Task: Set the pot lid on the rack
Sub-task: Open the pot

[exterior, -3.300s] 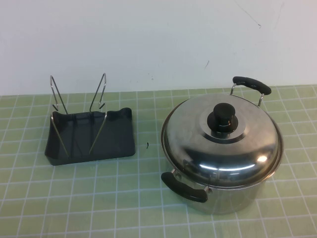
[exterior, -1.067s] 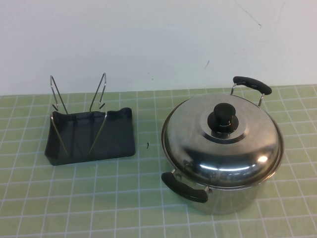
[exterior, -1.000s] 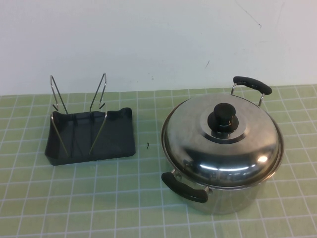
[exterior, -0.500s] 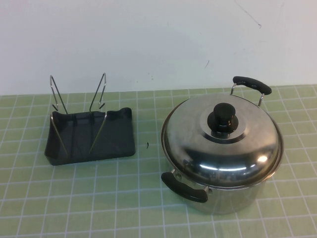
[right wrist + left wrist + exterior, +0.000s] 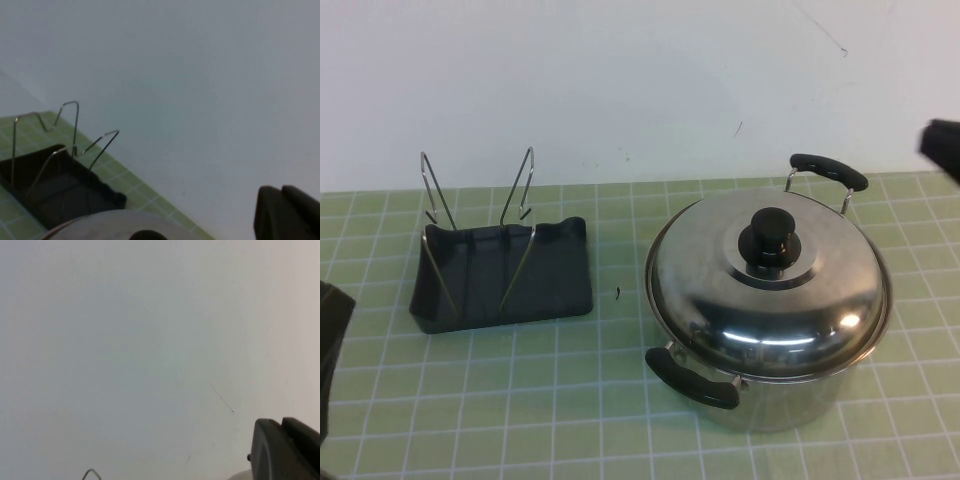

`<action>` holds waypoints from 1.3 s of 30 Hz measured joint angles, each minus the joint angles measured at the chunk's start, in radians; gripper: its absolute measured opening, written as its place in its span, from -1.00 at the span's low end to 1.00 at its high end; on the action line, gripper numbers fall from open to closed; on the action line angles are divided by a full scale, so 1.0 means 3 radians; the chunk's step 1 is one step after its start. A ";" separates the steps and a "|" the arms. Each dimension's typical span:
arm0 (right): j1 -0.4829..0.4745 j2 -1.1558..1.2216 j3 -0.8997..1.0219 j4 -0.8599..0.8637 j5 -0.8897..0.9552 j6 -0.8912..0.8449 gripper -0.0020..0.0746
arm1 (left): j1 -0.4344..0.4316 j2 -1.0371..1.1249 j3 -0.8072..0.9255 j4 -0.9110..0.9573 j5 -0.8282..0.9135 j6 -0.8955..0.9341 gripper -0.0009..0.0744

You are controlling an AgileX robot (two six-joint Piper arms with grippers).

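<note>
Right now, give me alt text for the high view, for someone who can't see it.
A steel pot with its domed pot lid on sits at the right of a green gridded mat, and an empty dark rack with two wire loops stands apart to its left. The left gripper shows at the left edge, the right gripper at the right edge.

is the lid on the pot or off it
On. The lid sits centred over the pot, knob up. The left gripper and right gripper are only at the frame edges, neither touching it.
</note>
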 joint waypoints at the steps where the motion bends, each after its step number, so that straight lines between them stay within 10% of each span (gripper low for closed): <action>1: 0.0118 0.0077 -0.0044 -0.0006 0.0086 -0.0011 -0.95 | 0.0000 0.0029 0.0000 0.0028 -0.0024 -0.0035 -0.98; 9: 0.1051 0.0643 -0.0196 0.0338 0.0894 -0.0804 -0.80 | 0.0000 0.0144 0.0000 0.0124 -0.0071 -0.0203 -0.98; 17: 0.1093 0.1159 -0.0204 0.1082 0.0462 -0.0985 0.54 | 0.0000 0.0144 0.0000 0.0180 -0.0071 -0.0468 -0.98; 21: 0.1095 0.1392 -0.0204 0.1276 0.0449 -0.1038 0.76 | 0.0000 0.0144 0.0000 0.0199 -0.0071 -0.0657 -0.98; 27: 0.1100 0.1694 -0.0209 0.1453 0.0316 -0.1201 0.66 | 0.0000 0.0144 0.0000 0.0298 -0.0071 -0.0826 -0.98; 32: 0.1100 0.1717 -0.0217 0.1491 0.0191 -0.1249 -0.07 | 0.0000 0.0144 0.0000 0.0323 -0.0071 -0.0947 -0.98; 39: 0.1100 0.1733 -0.0217 0.1478 -0.0010 -0.1308 -0.05 | 0.0000 0.0144 0.0000 0.0363 -0.0079 -0.1677 -0.92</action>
